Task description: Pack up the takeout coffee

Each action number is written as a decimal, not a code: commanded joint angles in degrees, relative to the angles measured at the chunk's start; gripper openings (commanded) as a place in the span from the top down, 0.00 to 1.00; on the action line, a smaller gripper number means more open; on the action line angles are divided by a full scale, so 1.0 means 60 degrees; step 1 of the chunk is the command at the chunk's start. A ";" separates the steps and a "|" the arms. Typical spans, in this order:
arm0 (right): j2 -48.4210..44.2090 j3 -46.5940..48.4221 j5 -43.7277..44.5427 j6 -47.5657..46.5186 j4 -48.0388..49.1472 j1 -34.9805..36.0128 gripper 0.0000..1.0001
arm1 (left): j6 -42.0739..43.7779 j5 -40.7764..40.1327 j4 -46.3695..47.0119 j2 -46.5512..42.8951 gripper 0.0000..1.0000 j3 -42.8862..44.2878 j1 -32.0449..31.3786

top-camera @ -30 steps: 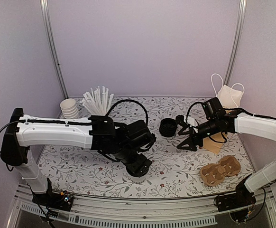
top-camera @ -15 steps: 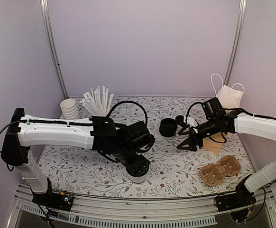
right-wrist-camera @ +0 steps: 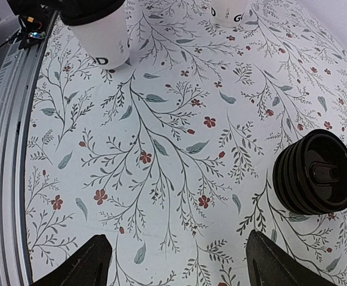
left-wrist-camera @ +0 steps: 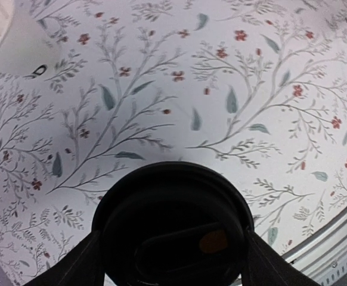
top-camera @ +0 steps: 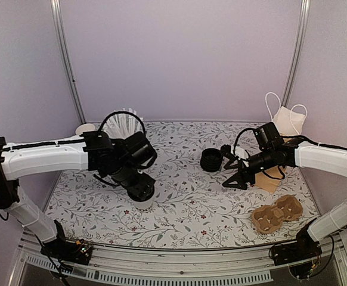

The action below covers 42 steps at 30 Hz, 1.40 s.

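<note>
The takeout coffee, a white paper cup (top-camera: 142,203) with a black lid (left-wrist-camera: 173,220), is held in my left gripper (top-camera: 140,192) at the table's left-centre. The jaws are closing on the lid's sides, one finger (left-wrist-camera: 84,262) on each side. In the right wrist view the cup (right-wrist-camera: 102,36) shows dark print near its base. I cannot tell whether the base touches the table. My right gripper (top-camera: 236,179) hangs open and empty over the table's right-centre, its fingers (right-wrist-camera: 96,259) far apart, just right of the black lid stack (top-camera: 211,159).
A brown pulp cup carrier (top-camera: 276,213) lies at the front right. A white handled bag (top-camera: 288,119) stands at the back right, with brown paper (top-camera: 270,179) in front of it. White straws (top-camera: 123,122) and stacked lidless cups (left-wrist-camera: 6,36) are at the back left.
My left arm has carried the lidded cup from the front centre leftward and a little back. The right arm has not moved.
</note>
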 commanded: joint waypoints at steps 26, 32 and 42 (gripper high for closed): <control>-0.0166 0.0207 0.0176 -0.0083 -0.0136 0.0068 0.18 | 0.2425 0.0748 0.0980 -0.1826 0.23 -0.2187 0.8589; -0.0249 0.0208 0.0073 -0.0040 -0.0138 0.0069 0.18 | 0.2353 0.0714 0.0932 -0.1755 0.03 -0.2150 0.8661; -0.0821 0.2077 -0.0753 0.0516 -0.1706 0.0060 0.19 | 0.1781 0.0155 -0.0503 -0.3021 0.00 -0.0549 0.7911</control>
